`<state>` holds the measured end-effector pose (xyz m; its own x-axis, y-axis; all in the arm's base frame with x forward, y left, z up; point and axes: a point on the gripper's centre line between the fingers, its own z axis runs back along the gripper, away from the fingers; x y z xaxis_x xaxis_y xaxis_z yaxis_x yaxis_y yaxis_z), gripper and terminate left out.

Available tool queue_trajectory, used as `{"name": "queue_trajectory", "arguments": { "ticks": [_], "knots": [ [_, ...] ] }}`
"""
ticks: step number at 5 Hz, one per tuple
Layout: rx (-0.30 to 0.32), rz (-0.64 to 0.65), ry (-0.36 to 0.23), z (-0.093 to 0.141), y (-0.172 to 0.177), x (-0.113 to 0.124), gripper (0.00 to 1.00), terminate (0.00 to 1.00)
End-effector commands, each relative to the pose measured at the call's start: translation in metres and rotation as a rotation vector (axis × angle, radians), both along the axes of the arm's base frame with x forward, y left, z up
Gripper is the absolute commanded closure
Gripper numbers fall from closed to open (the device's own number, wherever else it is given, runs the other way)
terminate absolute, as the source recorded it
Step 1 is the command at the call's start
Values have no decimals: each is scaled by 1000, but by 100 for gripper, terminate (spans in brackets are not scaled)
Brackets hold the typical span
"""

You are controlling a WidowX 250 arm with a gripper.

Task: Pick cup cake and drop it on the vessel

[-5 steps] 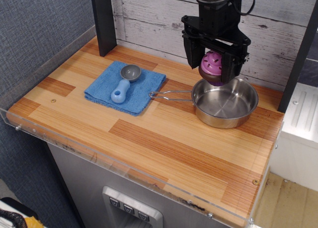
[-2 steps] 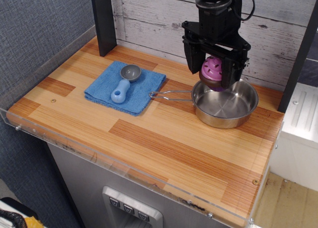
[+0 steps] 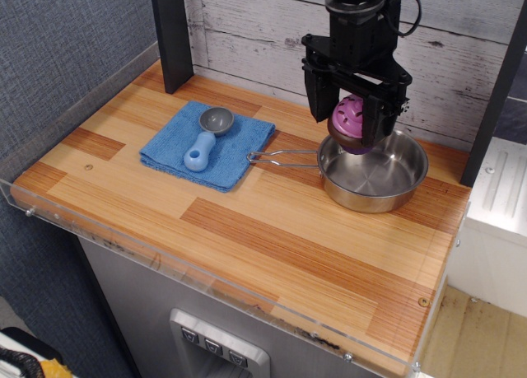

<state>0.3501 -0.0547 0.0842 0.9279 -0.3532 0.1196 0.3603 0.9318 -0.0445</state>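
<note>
The cup cake [image 3: 349, 123], with pink-purple dotted frosting, a brown rim and a purple base, is held tilted between the fingers of my black gripper [image 3: 347, 119]. It hangs over the far left edge of the vessel [image 3: 375, 170], a shiny round steel pan with a thin wire handle [image 3: 280, 156] pointing left. The gripper is shut on the cup cake, just above the pan's rim. The pan's inside looks empty.
A blue cloth [image 3: 208, 144] lies left of the pan with a grey scoop with a blue handle [image 3: 205, 139] on it. A black post [image 3: 173, 34] stands at the back left. A clear plastic guard [image 3: 206, 291] runs along the wooden counter's front edge.
The gripper with the cup cake has shifted slightly down over the pan's far rim. The cup cake sits slightly differently between the fingers.
</note>
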Motion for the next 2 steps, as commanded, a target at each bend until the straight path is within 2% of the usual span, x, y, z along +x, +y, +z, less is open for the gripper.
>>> {"name": "queue_trajectory", "arguments": {
  "ticks": [1,2],
  "knots": [
    [22,-12,-32,13,0,-2,0,0],
    [24,-1,-27,14,0,-3,0,100]
  ]
}}
